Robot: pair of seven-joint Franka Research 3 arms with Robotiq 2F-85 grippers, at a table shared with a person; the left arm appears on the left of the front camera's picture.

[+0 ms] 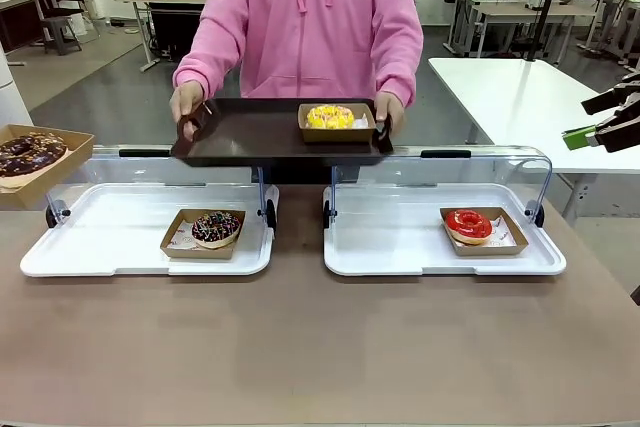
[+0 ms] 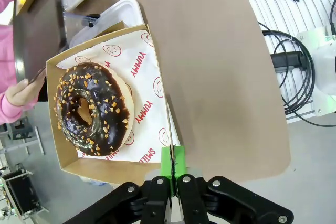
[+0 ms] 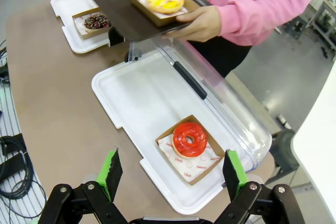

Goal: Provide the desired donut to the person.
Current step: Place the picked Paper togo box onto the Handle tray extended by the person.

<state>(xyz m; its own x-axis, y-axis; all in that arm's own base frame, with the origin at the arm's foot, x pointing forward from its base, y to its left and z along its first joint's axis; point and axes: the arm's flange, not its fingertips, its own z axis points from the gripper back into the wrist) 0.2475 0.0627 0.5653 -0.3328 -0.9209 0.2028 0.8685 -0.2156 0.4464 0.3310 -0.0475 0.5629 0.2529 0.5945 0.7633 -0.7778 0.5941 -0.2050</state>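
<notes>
The person (image 1: 310, 17) in a pink hoodie stands at the far side, holding a dark tray (image 1: 250, 132) in both hands. On it sits a yellow donut (image 1: 330, 116) in a cardboard box. My left gripper (image 2: 172, 156) is shut on the rim of a cardboard box (image 2: 105, 169) with a chocolate donut with nut bits (image 2: 92, 108), held in the air at the table's far left (image 1: 30, 152). My right gripper (image 3: 172, 174) hangs open and empty above a red donut (image 3: 189, 139), and it shows at the right edge (image 1: 600, 119).
Two white trays with raised clear lids lie side by side on the brown table. The left tray (image 1: 100, 247) holds a chocolate sprinkle donut (image 1: 215, 229) in a box. The right tray (image 1: 400, 247) holds the red donut (image 1: 468, 226). A white table (image 1: 520, 87) stands at the back right.
</notes>
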